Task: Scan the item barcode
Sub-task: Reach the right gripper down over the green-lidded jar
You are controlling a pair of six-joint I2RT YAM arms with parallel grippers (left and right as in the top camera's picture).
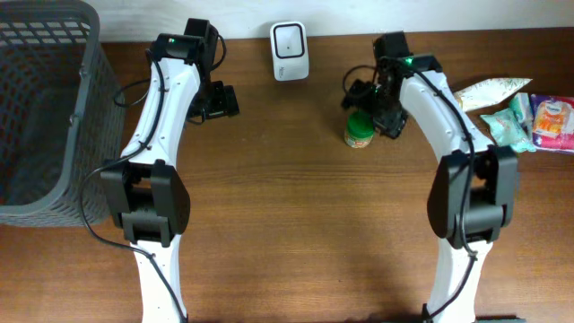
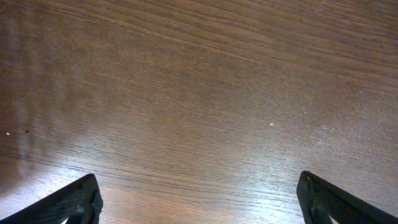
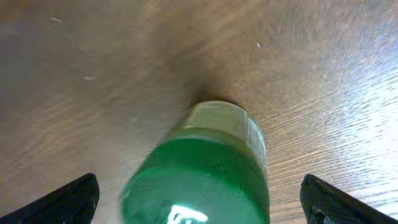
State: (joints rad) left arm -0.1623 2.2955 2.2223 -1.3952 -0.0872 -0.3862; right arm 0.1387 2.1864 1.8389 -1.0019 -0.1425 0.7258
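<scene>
**Operator:** Report the state of each end effector.

**Technician:** The left end effector is spread fully apart and holds nothing. Only bare table lies beneath it. The right end effector is likewise spread fully apart and grasps nothing. Its fingers stand wide of the jar on both sides, without contact.

**Operator:** Locate the jar.

**Technician:** It stands on the table directly below the right end effector, between the fingers.

**Operator:** Orientation?

**Technician:** Upright. The long axis is perpendicular to the table, with the green cap uppermost and facing the right wrist camera. Which way the label or barcode faces cannot be determined.

**Operator:** Edges and clearance?

**Technician:** The white scanner stands at the table's far edge, between the two end effectors and apart from both. Outboard of the left end effector, a grey basket stands at the table's left edge. Outboard of the right end effector, several packets lie near the right edge, well apart from the jar. Between the two arms, on the near side of both end effectors, the table is open wood.
</scene>
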